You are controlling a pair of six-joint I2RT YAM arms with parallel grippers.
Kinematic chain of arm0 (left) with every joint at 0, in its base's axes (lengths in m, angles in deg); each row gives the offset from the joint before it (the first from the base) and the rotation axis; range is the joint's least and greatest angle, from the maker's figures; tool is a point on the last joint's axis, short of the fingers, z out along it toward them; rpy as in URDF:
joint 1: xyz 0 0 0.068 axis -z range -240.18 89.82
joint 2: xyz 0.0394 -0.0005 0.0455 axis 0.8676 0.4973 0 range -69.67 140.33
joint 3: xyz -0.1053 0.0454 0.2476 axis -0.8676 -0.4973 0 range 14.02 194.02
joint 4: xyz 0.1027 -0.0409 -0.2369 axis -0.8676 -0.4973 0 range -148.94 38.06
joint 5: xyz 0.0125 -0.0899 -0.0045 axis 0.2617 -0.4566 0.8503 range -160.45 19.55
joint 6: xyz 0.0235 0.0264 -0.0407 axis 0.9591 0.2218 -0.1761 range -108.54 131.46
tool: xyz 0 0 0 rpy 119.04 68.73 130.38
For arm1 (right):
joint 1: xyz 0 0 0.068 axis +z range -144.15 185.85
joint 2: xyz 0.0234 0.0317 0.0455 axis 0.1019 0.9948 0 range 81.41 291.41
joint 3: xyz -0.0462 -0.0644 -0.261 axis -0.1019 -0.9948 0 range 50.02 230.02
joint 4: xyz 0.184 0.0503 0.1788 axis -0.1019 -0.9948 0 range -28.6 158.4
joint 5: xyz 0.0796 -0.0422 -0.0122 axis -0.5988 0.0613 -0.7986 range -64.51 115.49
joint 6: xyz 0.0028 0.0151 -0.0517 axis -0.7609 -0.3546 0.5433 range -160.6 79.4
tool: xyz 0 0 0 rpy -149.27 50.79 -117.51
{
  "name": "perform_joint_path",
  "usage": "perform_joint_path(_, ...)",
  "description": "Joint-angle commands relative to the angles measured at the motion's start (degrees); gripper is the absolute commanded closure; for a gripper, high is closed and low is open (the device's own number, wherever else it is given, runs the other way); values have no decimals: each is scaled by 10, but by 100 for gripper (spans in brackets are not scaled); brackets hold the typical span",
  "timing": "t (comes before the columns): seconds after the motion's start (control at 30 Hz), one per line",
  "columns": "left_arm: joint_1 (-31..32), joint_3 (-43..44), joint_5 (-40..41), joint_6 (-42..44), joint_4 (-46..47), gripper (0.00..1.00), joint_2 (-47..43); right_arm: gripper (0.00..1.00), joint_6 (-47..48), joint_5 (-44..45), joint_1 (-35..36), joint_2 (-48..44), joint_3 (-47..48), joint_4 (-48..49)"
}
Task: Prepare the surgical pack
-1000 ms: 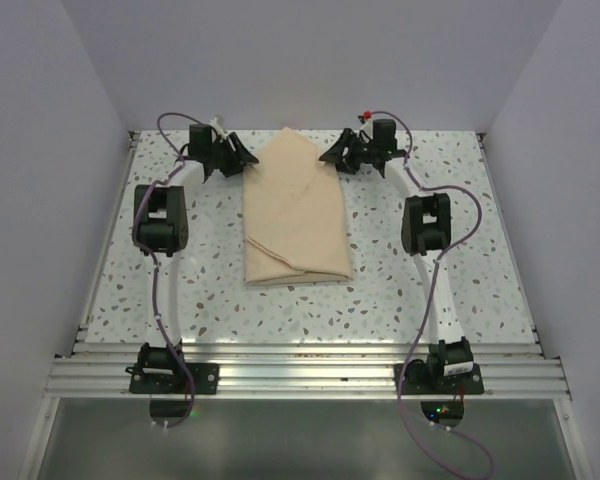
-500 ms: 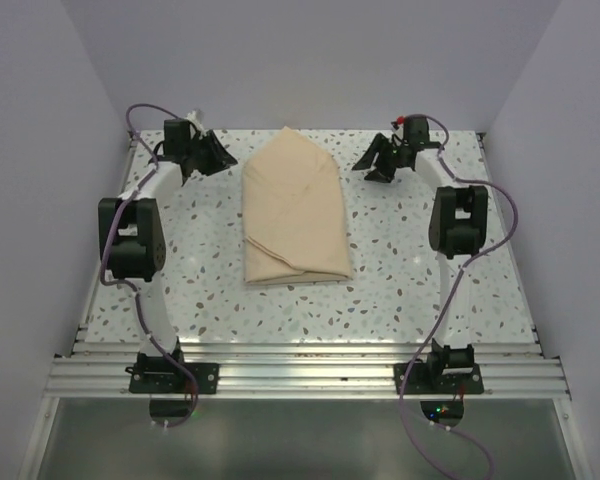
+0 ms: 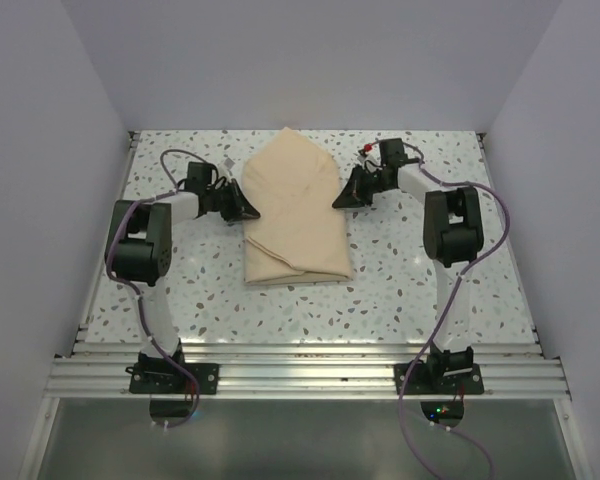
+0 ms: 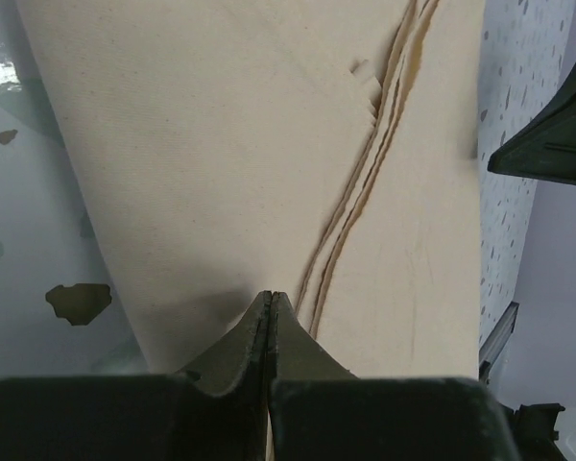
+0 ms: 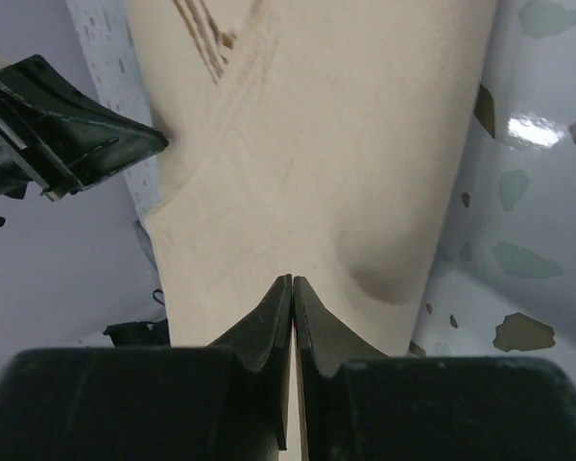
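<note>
Starting left: finds the left gripper (image 3: pixel 242 208) low over the speckled table (image 3: pixel 400 290), jaws pressed fully together, tips touching the left edge of the surgical pack (image 3: pixel 295 215); cannot tell about any cloth caught between them. Places the pack mid-table between both arms: a tan folded bundle, pointed at the far end, squared at the near end, layered fold edges visible from the left wrist. Further right, meets the right gripper (image 3: pixel 342 198) at the pack's right edge, jaws closed to a thin slit, not pinching the fabric, a soft shadow on the cloth just beside the tips.
</note>
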Motion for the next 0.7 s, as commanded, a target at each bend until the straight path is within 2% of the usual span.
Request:
perform_joint_path(0.0, -4, 7, -8, 9, -13, 100, 8, 94, 18, -25, -3, 22, -28, -8)
perform_joint_path(0.07, -7, 9, 8, 12, -34, 100, 21, 95, 27, 6, -6, 30, -56, 9)
perform_joint_path(0.17, -16, 8, 23, 16, -44, 100, 47, 96, 20, 2, -13, 69, -70, 37)
perform_joint_path(0.33, -24, 48, 38, 41, -103, 100, 81, 99, 47, 50, -17, 90, -39, -5)
perform_joint_path(0.53, -28, 70, 32, 61, -112, 100, 0, 99, 49, 49, -17, 15, 9, -35)
perform_joint_path(0.67, -25, 88, 15, 47, -98, 100, -14, 99, 22, 25, 5, 0, 46, -31)
